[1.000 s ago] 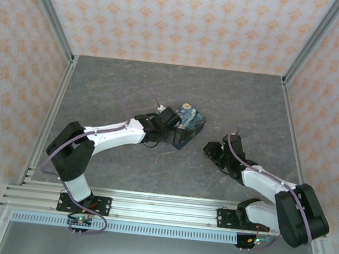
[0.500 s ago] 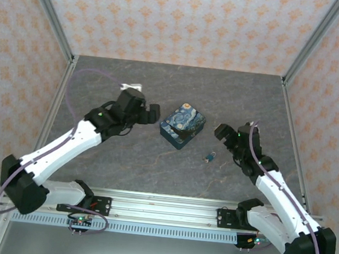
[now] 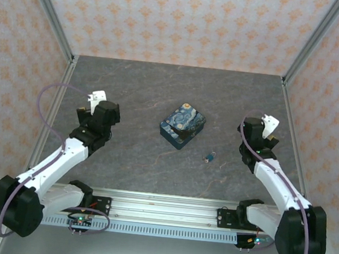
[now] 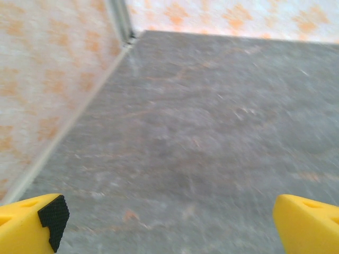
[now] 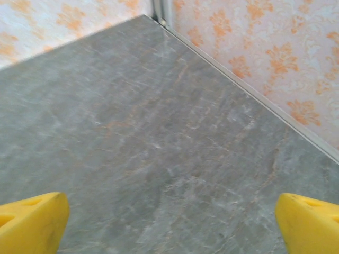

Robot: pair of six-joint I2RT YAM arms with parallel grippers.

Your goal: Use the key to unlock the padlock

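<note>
The box [image 3: 183, 124], a square block with a starry-night top and dark teal sides, lies flat at the middle of the grey table. The small teal padlock [image 3: 209, 157] lies on the table just right of and nearer than it. My left gripper [image 3: 92, 108] is far left of the box, pointing toward the back-left corner. Its yellow fingers [image 4: 32, 225] stand wide apart over bare table, so it is open and empty. My right gripper [image 3: 259, 128] is right of the padlock, aimed at the back-right corner, its fingers [image 5: 310, 225] also wide apart and empty.
Patterned walls with metal corner posts [image 3: 50, 20] close in the table [image 3: 161, 90] on three sides. An aluminium rail [image 3: 161, 208] carrying both arm bases runs along the near edge.
Both arms have drawn back from the centre. The left gripper swung left; the right gripper left the padlock on the table and swung right.
</note>
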